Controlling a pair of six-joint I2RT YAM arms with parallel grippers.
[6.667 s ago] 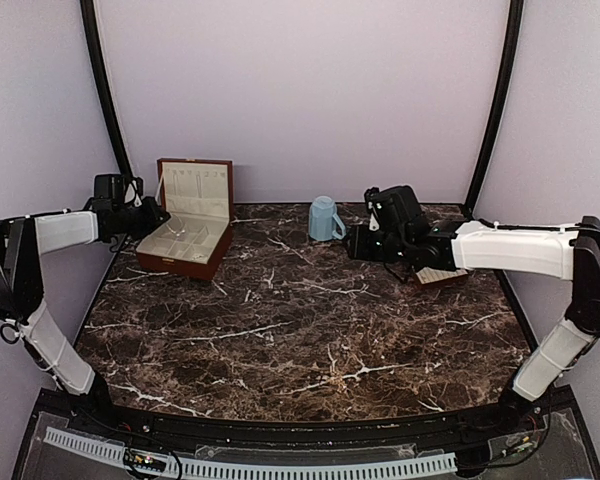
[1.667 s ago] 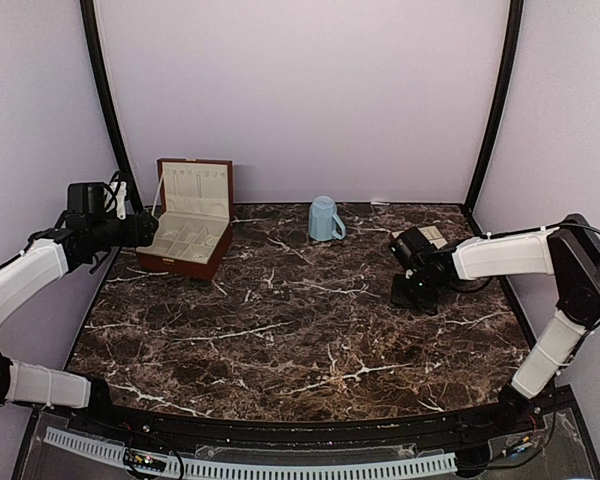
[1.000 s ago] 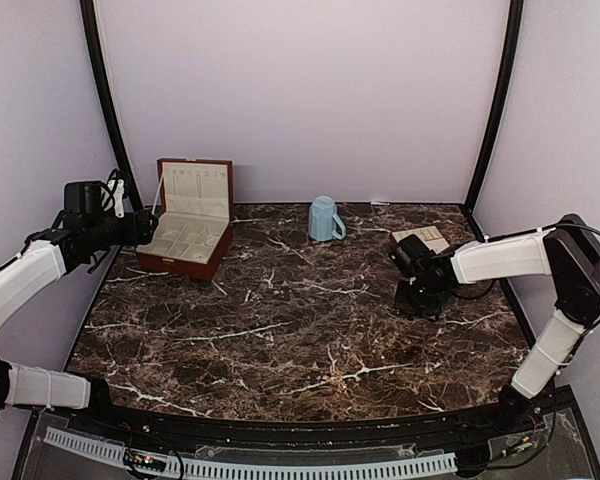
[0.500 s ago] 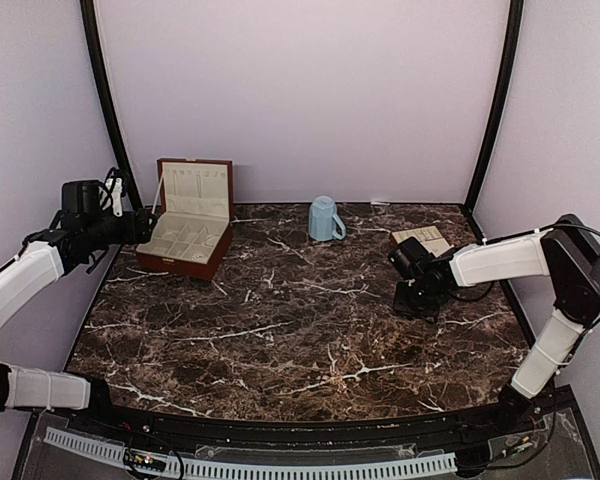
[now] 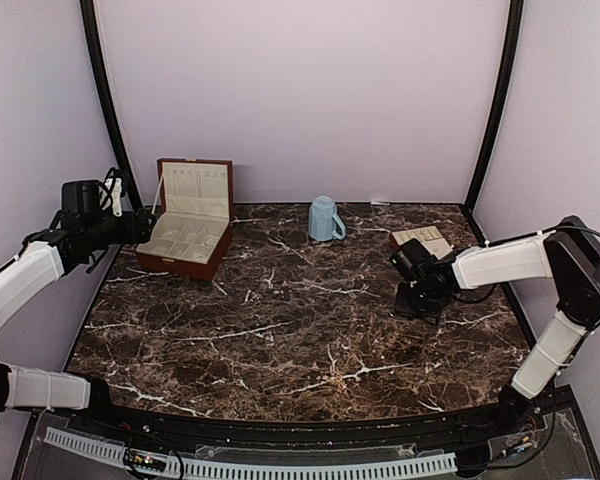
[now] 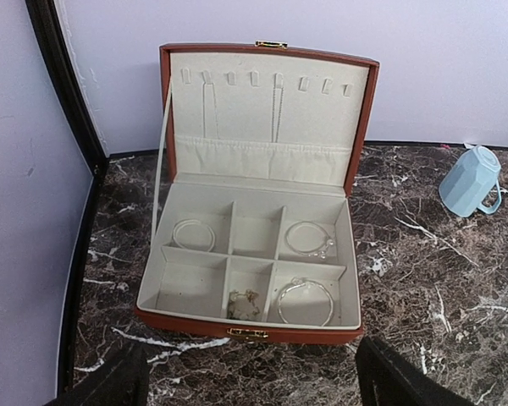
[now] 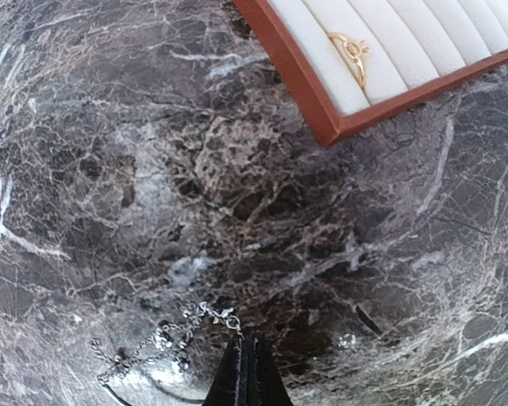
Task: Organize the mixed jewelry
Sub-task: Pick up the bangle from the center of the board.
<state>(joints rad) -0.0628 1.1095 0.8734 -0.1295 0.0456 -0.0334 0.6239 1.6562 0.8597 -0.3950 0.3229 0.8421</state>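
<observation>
Top camera first: my left claw (image 5: 143, 228) hangs at the left edge of the open jewelry box (image 5: 185, 240), spread wide with nothing in it. My right claw (image 5: 420, 300) points down at the marble table (image 5: 280, 330), just in front of the tray (image 5: 420, 238). From up here its tips are a dark blur, and the jewelry under them is too small to make out. A light-blue mug (image 5: 325, 219) stands at the back, between box and tray.

Left wrist camera: only the ends of my fingers (image 6: 118, 382) show, at the bottom edge and far apart. The box has a cream lining and six compartments. Three thin silvery bracelets (image 6: 305, 300) lie in them: back left, back right and front right. A small tangled piece (image 6: 244, 303) in the front middle is one I cannot identify. Two fine necklaces (image 6: 277, 110) hang inside the lid.

Right wrist camera: my fingertips (image 7: 241, 368) are clenched tight together. A silvery chain (image 7: 165, 338) with small beads curls on the marble and runs off the bottom edge. Its end sits right at my tips — whether a link is pinched I cannot tell. Only one brown-edged corner of the tray shows, with a gold ring (image 7: 349, 46) in a cream groove
</observation>
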